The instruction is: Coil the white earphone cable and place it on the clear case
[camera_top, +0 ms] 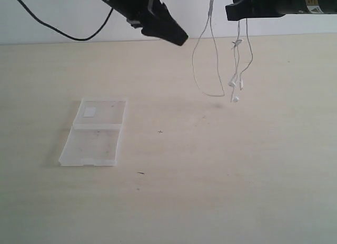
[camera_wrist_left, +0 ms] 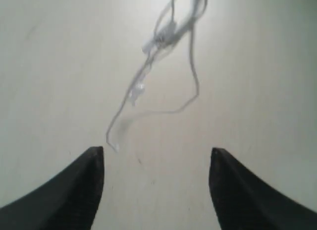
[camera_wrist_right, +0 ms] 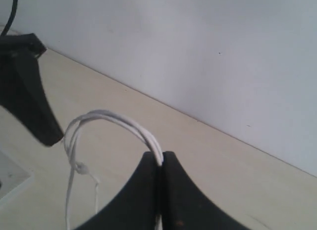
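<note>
The white earphone cable [camera_top: 214, 54] hangs in the air at the upper right of the exterior view, its loops and two earbuds [camera_top: 235, 86] dangling above the table. My right gripper [camera_wrist_right: 161, 158] is shut on several strands of the cable [camera_wrist_right: 114, 121], which arch out of its tips. My left gripper [camera_wrist_left: 156, 155] is open and holds nothing; the hanging cable [camera_wrist_left: 168, 36] is ahead of it, apart from its fingers. In the exterior view the left gripper [camera_top: 176, 36] hovers left of the cable. The clear case [camera_top: 93, 132] lies open and flat on the table at the left, sticker on its far half.
A pale wooden table [camera_top: 210, 165] meets a white wall [camera_top: 63, 12] at the back. A thick black robot cable [camera_top: 52, 26] sags at the top left. Small dark specks [camera_top: 141, 173] lie on the table near the case.
</note>
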`<state>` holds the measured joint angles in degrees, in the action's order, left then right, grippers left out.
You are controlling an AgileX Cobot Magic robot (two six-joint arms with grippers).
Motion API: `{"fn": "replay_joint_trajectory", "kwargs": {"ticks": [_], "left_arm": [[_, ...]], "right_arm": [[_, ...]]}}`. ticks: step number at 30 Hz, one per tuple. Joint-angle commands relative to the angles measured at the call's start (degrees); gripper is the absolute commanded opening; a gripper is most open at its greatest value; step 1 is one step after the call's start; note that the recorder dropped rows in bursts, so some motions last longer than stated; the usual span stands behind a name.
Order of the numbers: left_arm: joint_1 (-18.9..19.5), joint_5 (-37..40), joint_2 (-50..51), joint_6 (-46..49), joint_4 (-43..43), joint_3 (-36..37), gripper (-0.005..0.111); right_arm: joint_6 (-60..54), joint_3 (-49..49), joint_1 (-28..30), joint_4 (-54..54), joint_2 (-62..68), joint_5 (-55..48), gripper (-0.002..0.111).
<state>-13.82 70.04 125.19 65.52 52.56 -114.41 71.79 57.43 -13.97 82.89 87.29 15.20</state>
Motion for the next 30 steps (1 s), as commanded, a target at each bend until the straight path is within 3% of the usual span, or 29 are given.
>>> {"fn": "replay_joint_trajectory", "kwargs": {"ticks": [1, 6, 17, 23, 30], "left_arm": [[4.9, -0.08, -0.32, 8.23, 15.44, 3.19, 0.06], [6.47, -0.08, -0.32, 16.15, 24.04, 9.79, 0.06], [5.82, -0.08, -0.32, 35.57, 30.64, 21.99, 0.06], [4.29, -0.08, -0.32, 42.21, 35.07, 23.79, 0.06], [1.33, -0.08, 0.06, 43.69, 37.57, 23.79, 0.06]], "right_arm": [[0.38, 0.52, -0.04, 0.98, -0.43, 5.34, 0.0], [0.38, 0.52, -0.04, 2.62, -0.43, 10.19, 0.0], [0.38, 0.52, -0.04, 2.65, -0.43, 10.18, 0.0], [0.38, 0.52, -0.04, 2.31, -0.43, 10.66, 0.0], [1.98, 0.52, -0.04, 1.68, -0.43, 11.5, 0.0]]}}
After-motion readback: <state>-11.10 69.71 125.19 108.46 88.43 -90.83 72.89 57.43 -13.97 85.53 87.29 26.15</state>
